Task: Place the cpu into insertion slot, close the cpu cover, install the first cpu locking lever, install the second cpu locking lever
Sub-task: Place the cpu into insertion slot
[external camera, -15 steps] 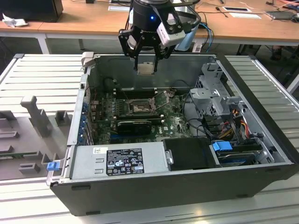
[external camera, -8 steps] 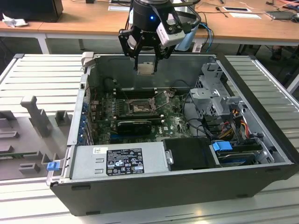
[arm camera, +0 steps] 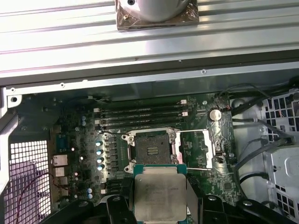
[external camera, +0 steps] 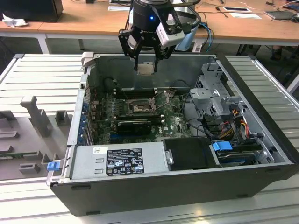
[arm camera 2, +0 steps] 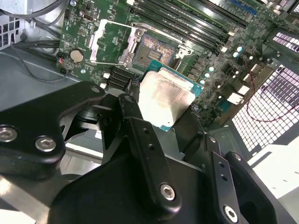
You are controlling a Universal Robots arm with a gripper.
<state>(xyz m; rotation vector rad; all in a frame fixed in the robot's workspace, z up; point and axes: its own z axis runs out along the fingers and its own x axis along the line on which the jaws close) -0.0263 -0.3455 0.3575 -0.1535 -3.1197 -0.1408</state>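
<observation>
CPU (external camera: 146, 68) — clamped by its edges between the fingers of the gripper (external camera: 146, 64) — hangs above the open computer case (external camera: 154, 196), over the motherboard (external camera: 177, 123). In the first wrist view the insertion slot (arm camera: 152, 149) lies uncovered — its CPU cover (arm camera: 196, 147) swung open beside it.

Wooden desks (external camera: 93, 21) stand behind a ribbed metal table (external camera: 42, 70).

Open computer case (external camera: 187, 191) on ribbed desk (external camera: 42, 70).
Green motherboard (external camera: 175, 122) inside, grey power supply (external camera: 117, 161) along near wall, drive cage (external camera: 210, 91) at the exterior view's right.
</observation>
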